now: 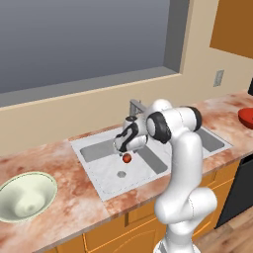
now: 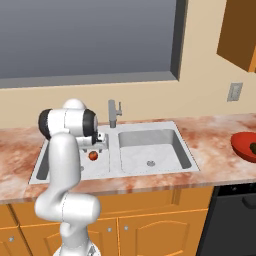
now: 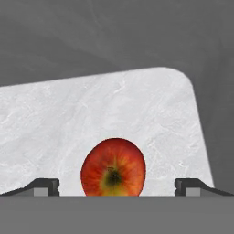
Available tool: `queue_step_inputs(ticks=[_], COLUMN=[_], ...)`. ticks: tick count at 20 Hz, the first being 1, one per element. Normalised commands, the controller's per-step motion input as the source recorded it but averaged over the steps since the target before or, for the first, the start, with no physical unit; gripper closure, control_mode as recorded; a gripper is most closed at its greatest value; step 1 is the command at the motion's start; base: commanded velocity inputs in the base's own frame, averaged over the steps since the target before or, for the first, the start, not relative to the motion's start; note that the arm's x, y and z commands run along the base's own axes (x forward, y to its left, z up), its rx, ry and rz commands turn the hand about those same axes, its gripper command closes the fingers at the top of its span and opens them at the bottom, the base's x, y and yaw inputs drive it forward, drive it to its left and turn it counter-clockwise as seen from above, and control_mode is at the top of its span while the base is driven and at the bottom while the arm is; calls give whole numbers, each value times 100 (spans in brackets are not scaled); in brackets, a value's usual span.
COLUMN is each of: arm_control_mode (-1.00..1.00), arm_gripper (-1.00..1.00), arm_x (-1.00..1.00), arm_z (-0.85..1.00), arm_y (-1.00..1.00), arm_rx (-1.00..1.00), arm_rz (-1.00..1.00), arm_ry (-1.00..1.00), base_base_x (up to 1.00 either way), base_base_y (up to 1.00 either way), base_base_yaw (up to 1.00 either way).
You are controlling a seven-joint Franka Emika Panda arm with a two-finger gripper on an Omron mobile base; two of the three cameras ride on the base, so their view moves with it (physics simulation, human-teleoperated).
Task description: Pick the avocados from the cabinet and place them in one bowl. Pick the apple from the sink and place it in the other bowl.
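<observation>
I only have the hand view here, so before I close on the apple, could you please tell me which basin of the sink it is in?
Observer: The apple is in the left basin of the sink, left of the faucet.
Operator: Thank you. Where is the cream bowl it should go into?
Observer: The cream bowl stands on the counter to the left of the sink.
Operator: And the red bowl, please?
Observer: The red bowl stands on the counter to the right of the sink, far from the apple.
</observation>
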Motion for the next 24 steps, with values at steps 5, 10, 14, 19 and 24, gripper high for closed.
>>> queue_step_inputs(ticks=[5,10,14,19,24], arm_control_mode=[-100,-100,-100,-100,-100], arm_gripper=[-100,-100,-100,-100,-100], arm_x=[-12,9,1,0,12], arm_z=[-3,-4,-10,-22,-24], arm_y=[-4,1,0,2,8], arm_rx=[0,0,0,0,0], arm_rz=[-1,0,0,0,0], arm_ry=[-9,-13,-11,-5,-4], base_base_x=[0,0,0,0,0], base_base_y=[0,0,0,0,0], base_base_yaw=[0,0,0,0,0])
